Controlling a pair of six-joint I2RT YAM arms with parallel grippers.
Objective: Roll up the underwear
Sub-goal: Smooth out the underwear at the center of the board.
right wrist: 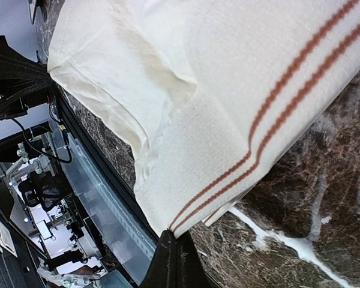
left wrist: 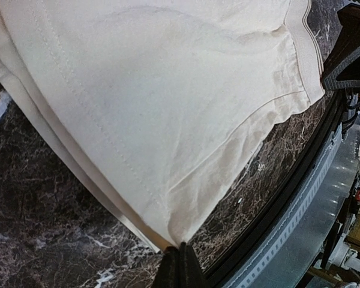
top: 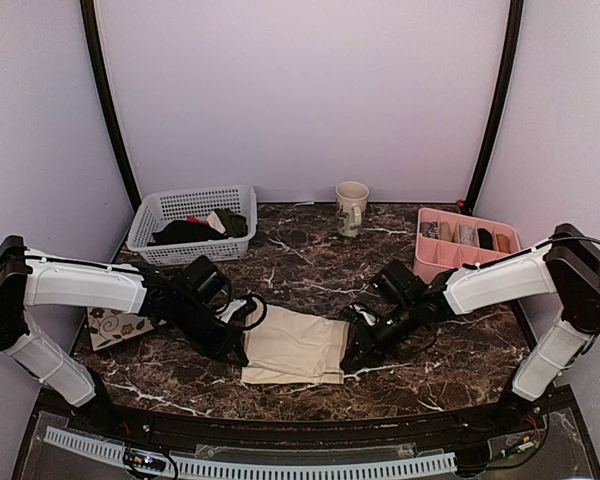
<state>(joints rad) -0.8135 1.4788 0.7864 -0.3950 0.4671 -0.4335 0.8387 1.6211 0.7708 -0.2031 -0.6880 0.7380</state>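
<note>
The underwear (top: 295, 345) lies spread flat on the dark marble worktop (top: 310, 265), near its front edge, between the two arms. The left jaws are pressed together on its near left corner. The right jaws pinch the near right corner, at the band with two red stripes. Further back stand a white basket (top: 192, 222), a mug (top: 352, 207) and a pink tray (top: 467, 245).

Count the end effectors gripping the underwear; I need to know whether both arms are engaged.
2. The left end effector is shut on a corner at the left edge of the underwear; the right end effector is shut on a red-striped corner at its right edge.
</note>
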